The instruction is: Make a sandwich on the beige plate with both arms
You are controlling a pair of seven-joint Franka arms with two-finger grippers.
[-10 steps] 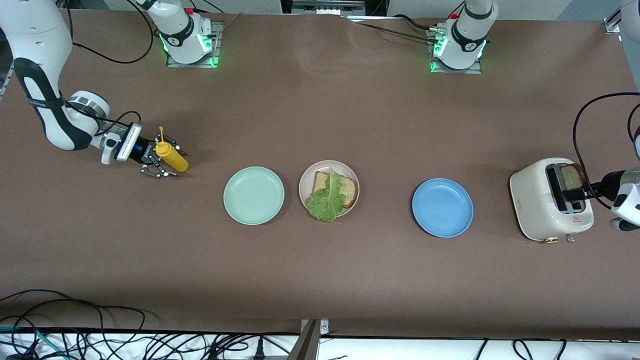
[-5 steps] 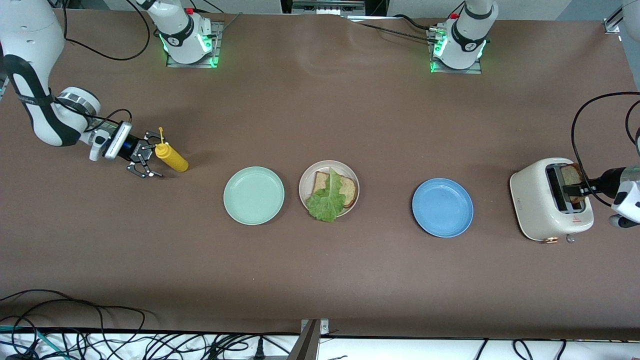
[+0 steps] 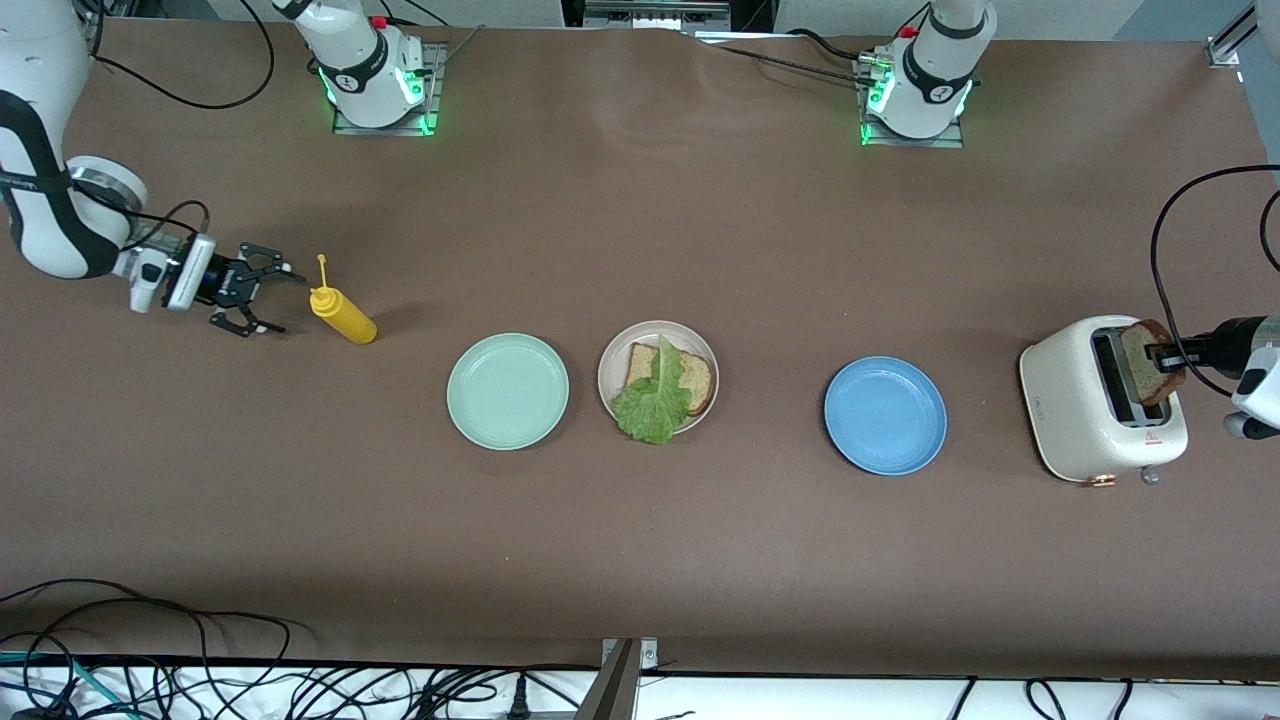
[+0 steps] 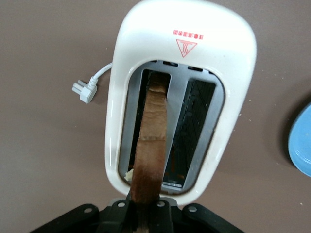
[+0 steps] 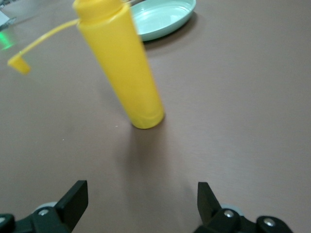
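**Second slice pinched in the toaster, plate well off toward the middle**

The left gripper (image 3: 1162, 353) is clamped on the brown bread slice (image 3: 1143, 362), which stands on edge in the toaster (image 3: 1098, 412) slot, its long axis running straight away from the fingers. The beige plate (image 3: 612, 352), carrying bread and ruffled lettuce (image 3: 652, 401), lies well apart, past the blue plate (image 3: 885, 414). The right gripper (image 3: 262, 296) moves, spread wide, empty, away from the yellow bottle (image 3: 344, 314).
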